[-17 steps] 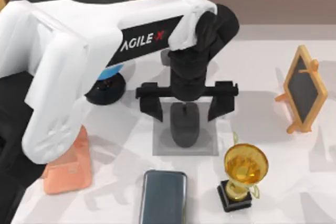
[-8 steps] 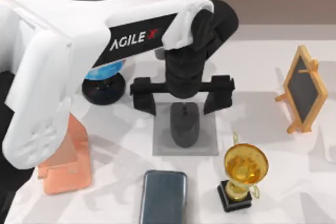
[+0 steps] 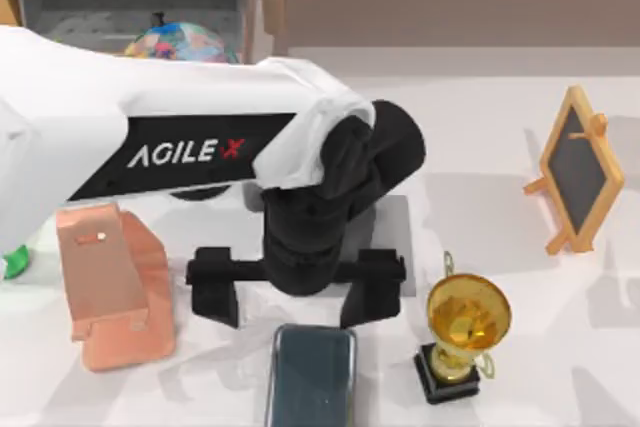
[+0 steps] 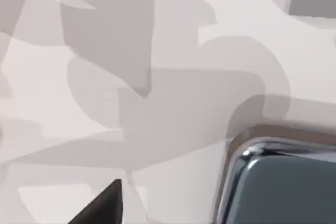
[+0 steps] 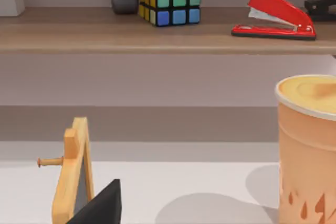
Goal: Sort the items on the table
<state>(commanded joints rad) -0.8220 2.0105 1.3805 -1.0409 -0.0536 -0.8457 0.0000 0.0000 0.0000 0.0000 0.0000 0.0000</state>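
Black left claw (image 3: 293,295) spread wide, holding nothing, hovering just above slate-grey smartphone (image 3: 311,377), white table (image 3: 560,347).

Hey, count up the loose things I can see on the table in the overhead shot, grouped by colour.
Slate-grey: 1, smartphone
Gold: 1, trophy
Salmon-pink: 1, stand
Wooden-framed: 1, little chalkboard
Grey: 1, mat
Multicoloured: 1, globe
Total: at least 6
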